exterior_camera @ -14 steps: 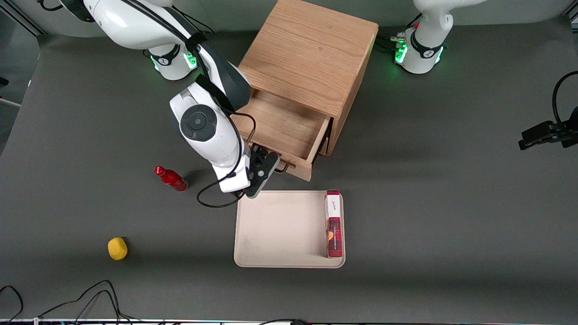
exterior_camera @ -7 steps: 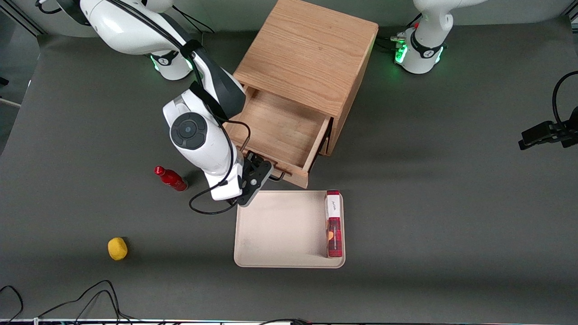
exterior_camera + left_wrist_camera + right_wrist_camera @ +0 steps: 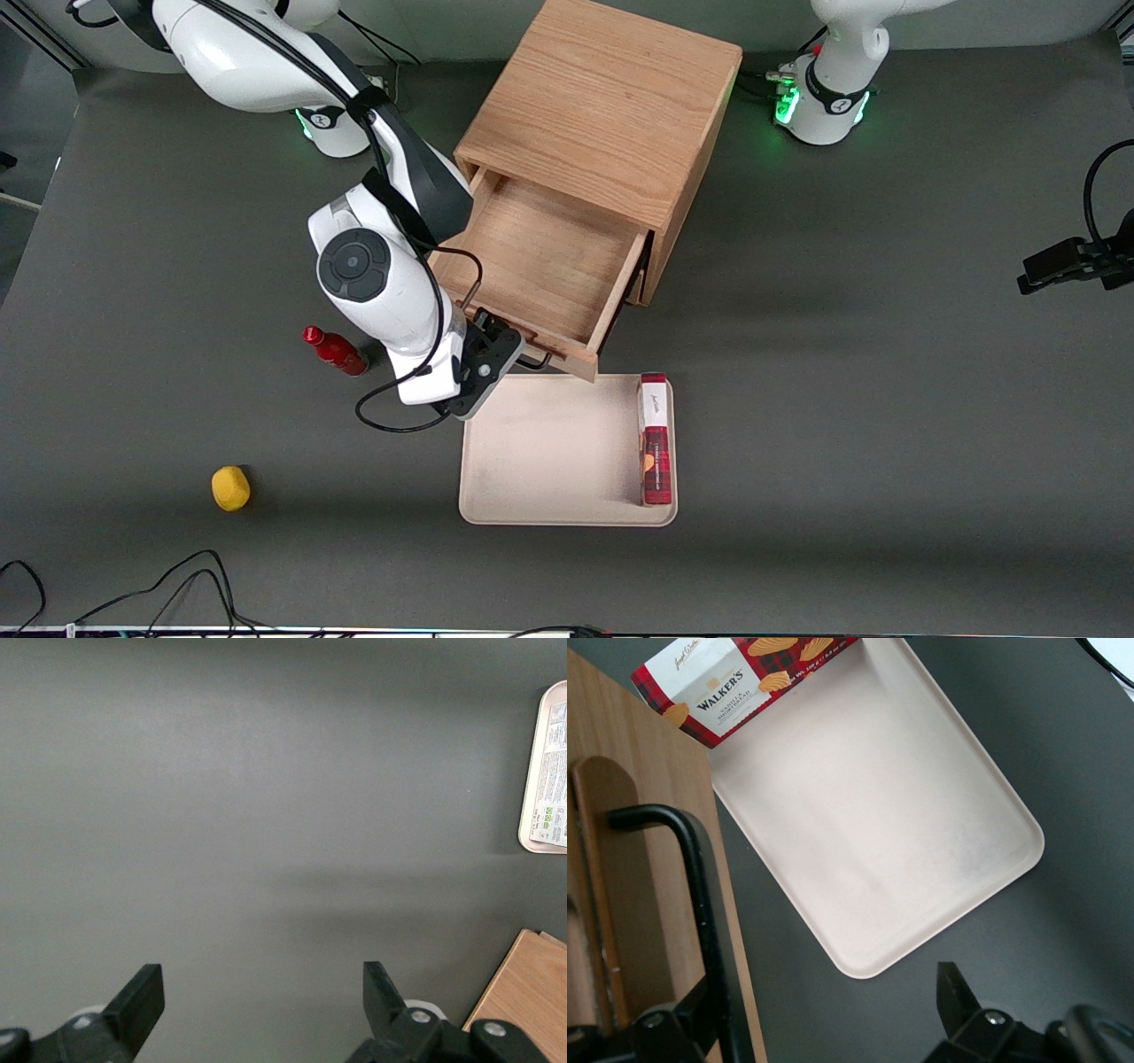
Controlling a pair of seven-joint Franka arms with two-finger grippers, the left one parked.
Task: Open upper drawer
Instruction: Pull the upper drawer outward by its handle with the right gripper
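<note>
The upper drawer is seen drawn well out of the oak cabinet, its empty tray exposed and its front reaching the rim of the beige tray. Its black bar handle is hooked by the gripper, whose fingers are spread wide, with one finger out over the table beside the beige tray. The pull looks nearly done; only a release and retreat seem called for. A shortbread box is carried on the beige tray, while a red bottle and a yellow object are spotted on the dark grey table.
</note>
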